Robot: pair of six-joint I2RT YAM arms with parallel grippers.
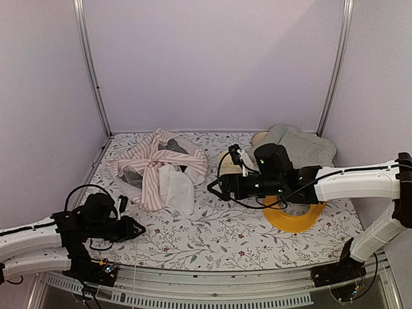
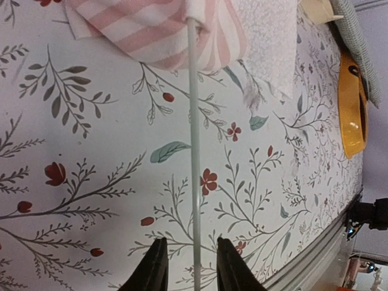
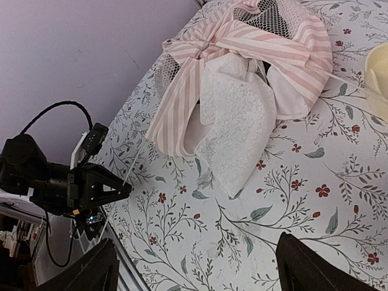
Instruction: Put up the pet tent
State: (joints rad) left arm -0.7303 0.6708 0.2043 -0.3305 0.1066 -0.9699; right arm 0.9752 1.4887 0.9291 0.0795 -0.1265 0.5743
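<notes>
The pet tent (image 1: pixel 158 164) lies collapsed in a pink-and-white striped heap with dark mesh windows and a white sheer flap (image 3: pixel 233 121), at the back left of the floral table. A thin white pole (image 2: pixel 194 151) runs from under its striped edge (image 2: pixel 163 30) toward the near edge. My left gripper (image 1: pixel 138 228) straddles this pole (image 3: pixel 134 160). Its fingers (image 2: pixel 159 267) stand narrowly apart on either side, with a gap showing on both. My right gripper (image 1: pixel 212 187) hovers wide open and empty over the cloth just right of the tent (image 3: pixel 242 60).
A yellow ring (image 1: pixel 293 219) lies under the right arm, with the checked cushion (image 1: pixel 302 145) behind it and a cream object (image 1: pixel 225 158) beside the right wrist. The metal front rail (image 2: pixel 315 254) lies close to the left gripper. Purple walls enclose the table.
</notes>
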